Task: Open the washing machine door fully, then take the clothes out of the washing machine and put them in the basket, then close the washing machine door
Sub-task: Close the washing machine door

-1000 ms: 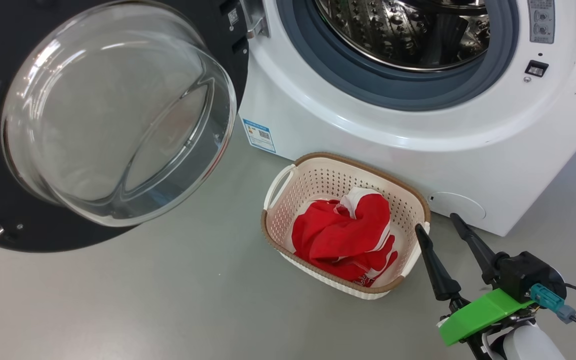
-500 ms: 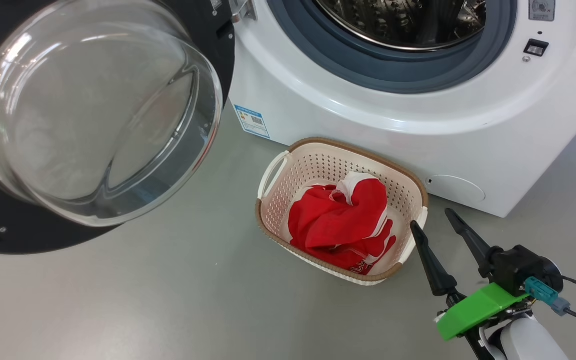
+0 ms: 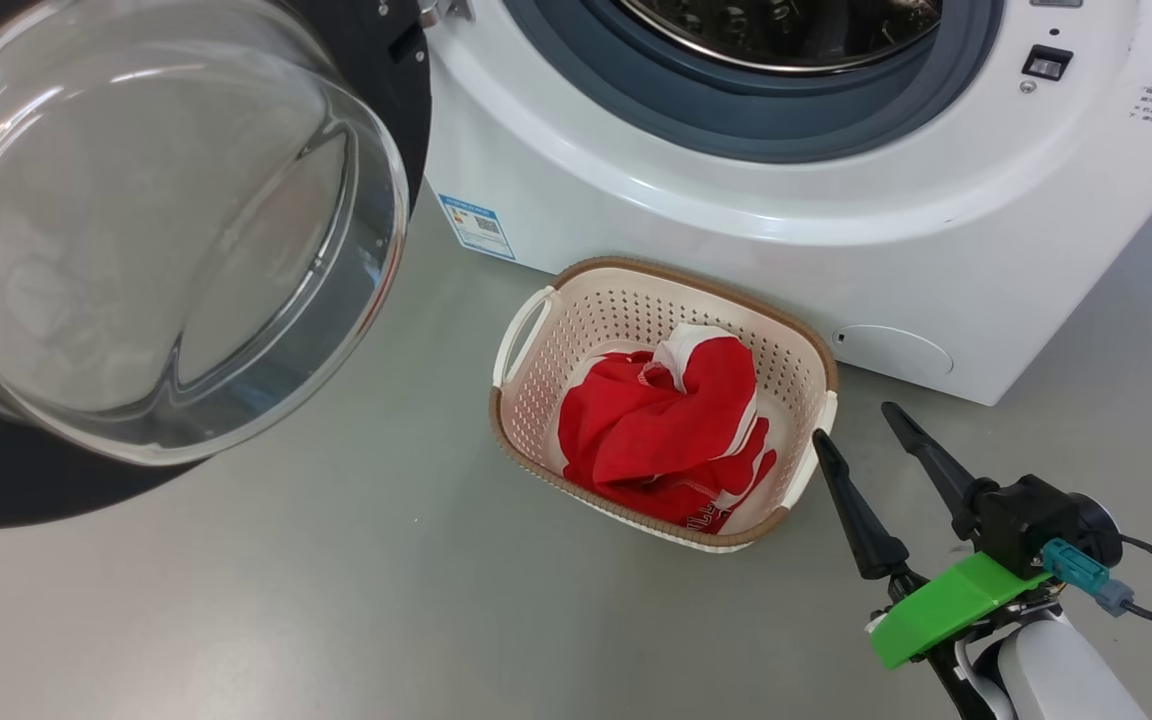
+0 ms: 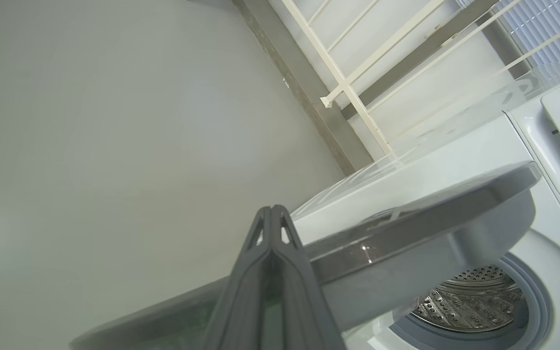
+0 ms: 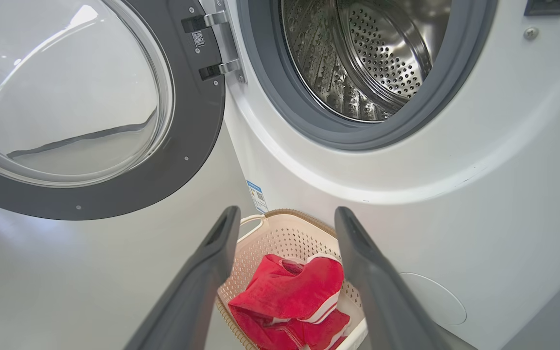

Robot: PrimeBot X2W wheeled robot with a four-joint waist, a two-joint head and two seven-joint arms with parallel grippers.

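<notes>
Head view: the round washing machine door [image 3: 156,230], glossy black rim around bulging glass, hangs wide open; probably heavy, rigid and slick, best pushed at its rim. Soft red clothes [image 3: 666,430] lie in the cream perforated basket [image 3: 556,360]; the right gripper [image 3: 853,422] gapes beside it. Left wrist view: the left gripper [image 4: 271,209] is closed.

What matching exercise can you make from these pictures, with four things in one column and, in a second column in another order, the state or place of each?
Column one
1. round washing machine door, glossy black rim, clear glass bowl
2. bright red fabric clothes
3. right pincer, two long dark fingers
4. left pincer, two long dark fingers

Column two
A. shut, fingers pressed together
B. swung open
C. open, holding nothing
D. lying in the cream-white perforated plastic basket

Pairs: 1-B, 2-D, 3-C, 4-A.
</notes>
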